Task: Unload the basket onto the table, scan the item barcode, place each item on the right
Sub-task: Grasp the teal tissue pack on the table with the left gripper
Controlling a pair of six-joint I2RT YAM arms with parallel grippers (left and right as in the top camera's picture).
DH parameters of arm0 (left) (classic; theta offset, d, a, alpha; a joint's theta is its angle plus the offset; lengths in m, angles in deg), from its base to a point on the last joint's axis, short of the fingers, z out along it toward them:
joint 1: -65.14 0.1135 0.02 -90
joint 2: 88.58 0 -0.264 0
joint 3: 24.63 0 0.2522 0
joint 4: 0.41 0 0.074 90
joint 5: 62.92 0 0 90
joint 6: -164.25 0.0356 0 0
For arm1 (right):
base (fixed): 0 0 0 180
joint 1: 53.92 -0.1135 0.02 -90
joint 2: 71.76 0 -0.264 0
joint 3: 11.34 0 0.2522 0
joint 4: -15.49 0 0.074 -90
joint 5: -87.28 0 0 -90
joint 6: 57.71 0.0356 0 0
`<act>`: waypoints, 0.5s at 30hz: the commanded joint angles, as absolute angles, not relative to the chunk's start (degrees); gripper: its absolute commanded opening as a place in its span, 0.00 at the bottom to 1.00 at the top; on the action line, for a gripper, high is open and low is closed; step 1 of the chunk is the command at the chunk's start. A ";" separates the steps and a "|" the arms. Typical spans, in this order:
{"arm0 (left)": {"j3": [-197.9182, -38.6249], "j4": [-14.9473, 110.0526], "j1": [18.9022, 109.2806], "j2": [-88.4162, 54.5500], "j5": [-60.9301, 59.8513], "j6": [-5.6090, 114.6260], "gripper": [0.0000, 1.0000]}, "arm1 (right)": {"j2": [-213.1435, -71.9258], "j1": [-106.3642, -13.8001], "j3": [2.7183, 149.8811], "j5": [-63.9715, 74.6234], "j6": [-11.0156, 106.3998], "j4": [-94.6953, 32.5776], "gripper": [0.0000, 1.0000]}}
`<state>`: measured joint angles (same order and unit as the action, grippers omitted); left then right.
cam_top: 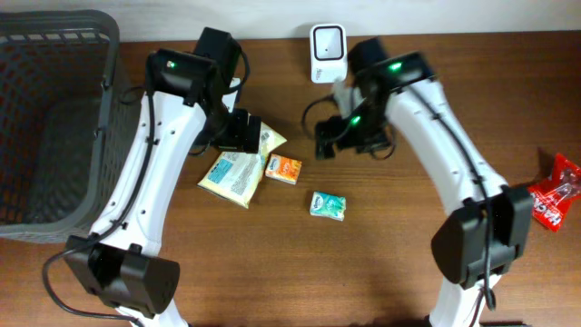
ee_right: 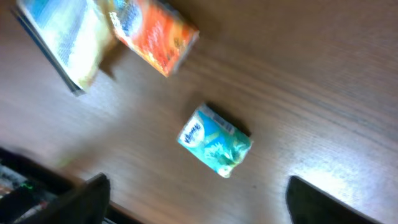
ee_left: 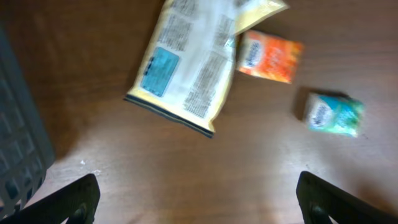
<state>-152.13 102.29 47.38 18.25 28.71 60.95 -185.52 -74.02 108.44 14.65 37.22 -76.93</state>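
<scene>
Three small items lie mid-table: a yellow packet (cam_top: 234, 169) (ee_left: 189, 68), an orange pack (cam_top: 284, 169) (ee_left: 270, 56) (ee_right: 152, 31) and a green tissue pack (cam_top: 328, 205) (ee_left: 333, 113) (ee_right: 216, 139). The white barcode scanner (cam_top: 327, 53) stands at the far edge. My left gripper (cam_top: 238, 132) (ee_left: 196, 205) hovers open by the yellow packet's far end, nothing between its fingers. My right gripper (cam_top: 331, 141) (ee_right: 199, 199) is open above the table, beyond the green pack, which lies just ahead of its fingertips, untouched.
A grey mesh basket (cam_top: 45, 118) fills the left side of the table. A red packet (cam_top: 556, 191) lies at the right edge. Bare wood lies in front of the three items.
</scene>
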 commanded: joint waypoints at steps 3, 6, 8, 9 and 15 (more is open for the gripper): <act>-148.19 100.22 49.70 17.48 33.91 54.17 0.99 | -186.52 -75.35 99.63 8.59 42.71 -71.64 0.65; -144.61 98.56 49.37 17.48 25.62 60.64 0.99 | -186.52 -72.38 97.51 8.59 44.24 -66.83 0.85; -141.94 96.46 48.63 17.48 19.46 63.87 0.99 | -186.50 -69.69 97.64 8.66 45.35 -65.19 0.97; -139.71 94.34 48.02 17.48 15.24 66.08 0.99 | -186.50 -67.72 97.91 8.88 45.53 -64.62 0.99; -126.31 80.57 44.43 17.48 0.14 69.62 1.00 | -186.52 -54.30 97.99 9.03 45.92 -63.81 0.98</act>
